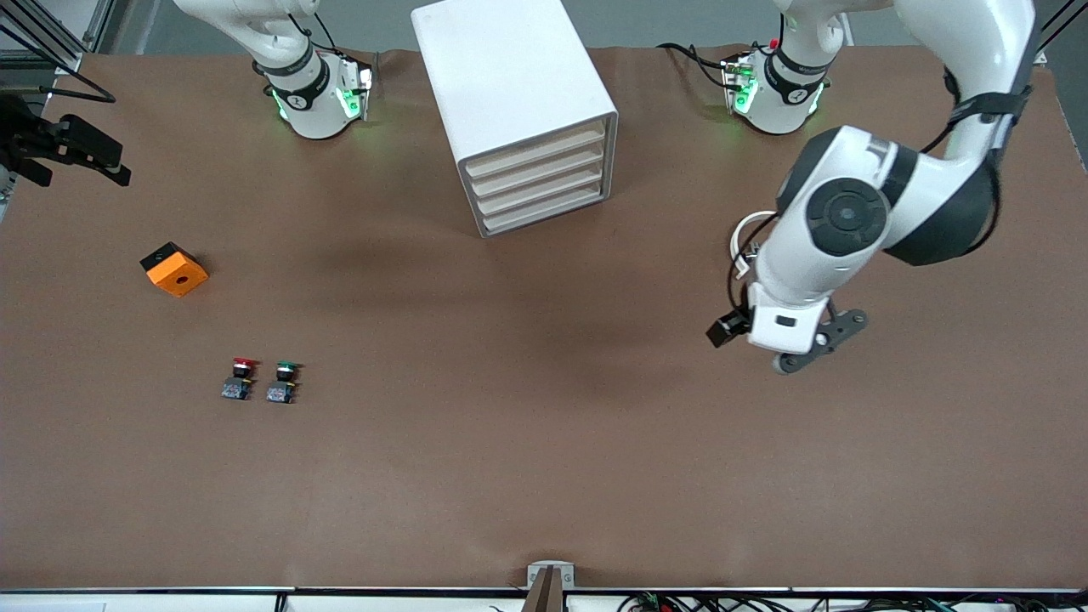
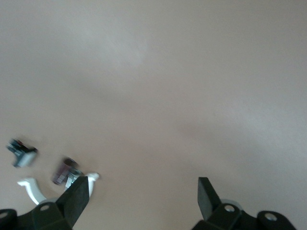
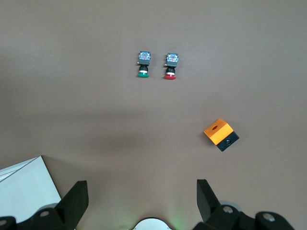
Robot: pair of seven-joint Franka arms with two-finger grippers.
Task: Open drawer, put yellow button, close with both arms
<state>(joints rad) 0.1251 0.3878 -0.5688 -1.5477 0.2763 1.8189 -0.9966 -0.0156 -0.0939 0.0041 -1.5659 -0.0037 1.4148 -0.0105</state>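
The white cabinet (image 1: 510, 76) stands near the robots' bases. Its four cream drawer fronts face the front camera. The drawer (image 1: 537, 146), the highest of them, is shut flush. The yellow button shows in no view. My left gripper (image 2: 144, 191) is open and empty above bare brown table toward the left arm's end; the front view shows its hand (image 1: 778, 336), fingers hidden. My right gripper (image 3: 141, 194) is open and empty, held high over its own arm's base and at the left edge of the front view. A corner of the cabinet (image 3: 24, 187) shows beside it.
A red-capped button (image 1: 240, 378) and a green-capped button (image 1: 283, 382) stand side by side toward the right arm's end; both show in the right wrist view (image 3: 171, 66) (image 3: 143, 64). An orange block with a black base (image 1: 174, 269) (image 3: 219, 134) lies farther from the front camera.
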